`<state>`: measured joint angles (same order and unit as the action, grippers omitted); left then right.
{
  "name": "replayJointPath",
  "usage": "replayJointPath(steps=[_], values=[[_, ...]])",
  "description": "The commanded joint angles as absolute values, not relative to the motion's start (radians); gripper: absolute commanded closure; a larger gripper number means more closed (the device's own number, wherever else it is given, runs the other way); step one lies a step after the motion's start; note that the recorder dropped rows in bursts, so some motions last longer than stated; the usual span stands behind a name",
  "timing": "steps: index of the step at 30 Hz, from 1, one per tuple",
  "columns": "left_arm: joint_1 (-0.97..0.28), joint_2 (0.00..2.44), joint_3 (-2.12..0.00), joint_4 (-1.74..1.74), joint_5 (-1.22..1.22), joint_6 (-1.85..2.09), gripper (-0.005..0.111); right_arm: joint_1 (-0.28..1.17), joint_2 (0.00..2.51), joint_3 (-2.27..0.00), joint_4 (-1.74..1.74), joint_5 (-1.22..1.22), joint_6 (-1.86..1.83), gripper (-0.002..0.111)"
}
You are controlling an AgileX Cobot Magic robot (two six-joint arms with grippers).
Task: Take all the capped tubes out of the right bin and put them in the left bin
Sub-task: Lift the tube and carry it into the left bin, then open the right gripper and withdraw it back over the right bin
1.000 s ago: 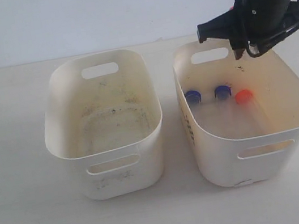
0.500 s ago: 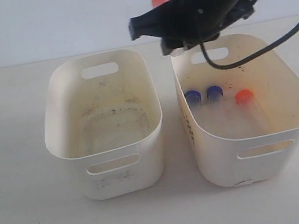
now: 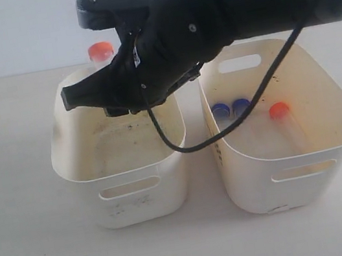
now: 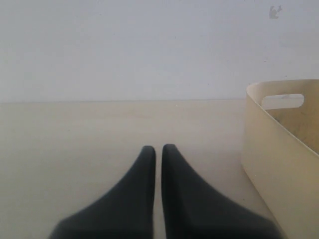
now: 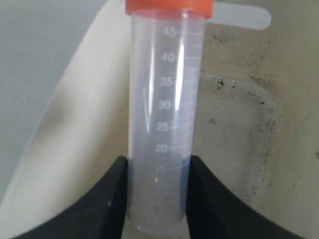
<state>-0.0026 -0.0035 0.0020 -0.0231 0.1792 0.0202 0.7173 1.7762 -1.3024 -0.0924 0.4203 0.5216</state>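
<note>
**Arm Masks Held Tube and Bin Rim**

In the exterior view, the black right arm (image 3: 205, 17) hides the body of the clear plastic tube with an orange-red cap (image 3: 101, 50); only the cap shows. It also covers the far slot handle of the plain cream-white left bin (image 3: 168, 187). Black lettering (image 3: 214, 140) on the printed cream-white right bin (image 3: 253, 186) is too small to read. The right wrist view's edge cuts off the cap's top. The left gripper (image 4: 158, 149) looks blurred, its base cut off.

My right arm (image 3: 217, 8), black and bulky, stretches from the right side across the middle to the left, wrist angled downward. My right gripper (image 5: 157, 199) clamps the lower end of an orange-capped tube (image 5: 164, 99) between both fingers, its cap sticking out beyond them. My left gripper (image 4: 158, 154) points level, fingers almost together, holding nothing.
</note>
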Motion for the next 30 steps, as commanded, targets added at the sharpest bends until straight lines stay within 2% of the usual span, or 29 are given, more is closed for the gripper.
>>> replayJointPath(steps=[1, 3, 4, 5, 6, 7, 9, 11, 14, 17, 18, 30], values=[[-0.010, 0.000, 0.000, -0.026, 0.172, 0.016, 0.103, 0.719, 1.803, -1.300, -0.086, 0.416, 0.520, 0.095], [-0.010, 0.000, 0.000, -0.026, 0.172, 0.016, 0.103, 0.719, 1.805, -1.300, -0.086, 0.413, 0.520, 0.068], [-0.010, 0.000, 0.000, -0.026, 0.172, 0.016, 0.103, 0.719, 1.803, -1.300, -0.086, 0.411, 0.520, 0.051], [-0.010, 0.000, 0.000, -0.026, 0.172, 0.016, 0.103, 0.719, 1.803, -1.300, -0.086, 0.413, 0.515, 0.040], [-0.010, 0.000, 0.000, -0.026, 0.172, 0.016, 0.103, 0.719, 1.803, -1.300, -0.086, 0.415, 0.515, 0.033], [-0.010, 0.000, 0.000, -0.026, 0.172, 0.016, 0.103, 0.719, 1.803, -1.300, -0.086, 0.423, 0.510, 0.033], [-0.010, 0.000, 0.000, -0.026, 0.172, 0.016, 0.103, 0.719, 1.803, -1.300, -0.086, 0.429, 0.505, 0.038], [-0.010, 0.000, 0.000, -0.026, 0.172, 0.016, 0.103, 0.719, 1.795, -1.300, -0.127, 0.429, 0.507, 0.051], [-0.010, 0.000, 0.000, -0.026, 0.172, 0.016, 0.103, 0.714, 1.758, -1.300, -0.206, 0.446, 0.507, 0.074], [-0.010, 0.000, 0.000, -0.026, 0.172, 0.016, 0.103, 0.697, 1.701, -1.315, -0.290, 0.511, 0.509, 0.103], [-0.010, 0.000, 0.000, -0.026, 0.172, 0.016, 0.103, 0.684, 1.682, -1.322, -0.324, 0.543, 0.530, 0.108], [-0.010, 0.000, 0.000, -0.026, 0.172, 0.016, 0.103, 0.479, 1.637, -1.299, -0.373, 0.838, 0.694, 0.108]])
